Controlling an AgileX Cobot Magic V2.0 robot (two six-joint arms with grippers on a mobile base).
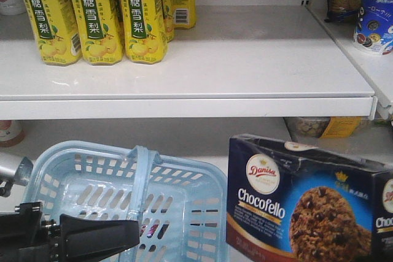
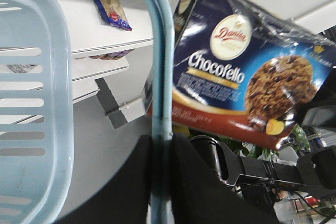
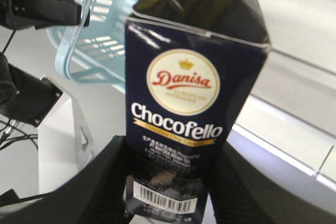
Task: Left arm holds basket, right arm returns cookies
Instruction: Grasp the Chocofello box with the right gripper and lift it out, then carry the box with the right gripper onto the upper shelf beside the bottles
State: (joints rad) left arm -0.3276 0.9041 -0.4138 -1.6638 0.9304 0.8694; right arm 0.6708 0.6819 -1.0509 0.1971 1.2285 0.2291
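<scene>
1. Cookies (image 3: 184,119) first. The right gripper (image 3: 173,187) is clamped on the barcode end of the navy Chocofello carton, with one black finger on each side. The hold looks square from the wrist view.
2. The carton hangs in the air, outside the basket (image 1: 184,167) and just to its right, with the cookie picture facing the front camera. It sits lower than the front lip of the white shelf (image 1: 245,72). I can't tell whether it brushes the basket.
3. The left gripper (image 2: 161,148) is closed on the basket's handle (image 2: 160,77), with the flat blue strip pinched between its pads. The basket hangs tilted from it.
4. How I'd do the return:
   - Go up first, then forward. Pushing straight in from this height looks like it would jam the carton's top edge into the shelf lip.
   - Aim for the bare stretch right of the yellow drink cartons (image 1: 98,16), well away from them so nothing gets knocked over.
   - The grip is at one end, so the long free end can swing. I'd go slow and keep the wrist level.
   - Get the carton resting on the shelf before letting the fingers part.
   - The left arm only needs to hold the basket steady and out of the path.
</scene>
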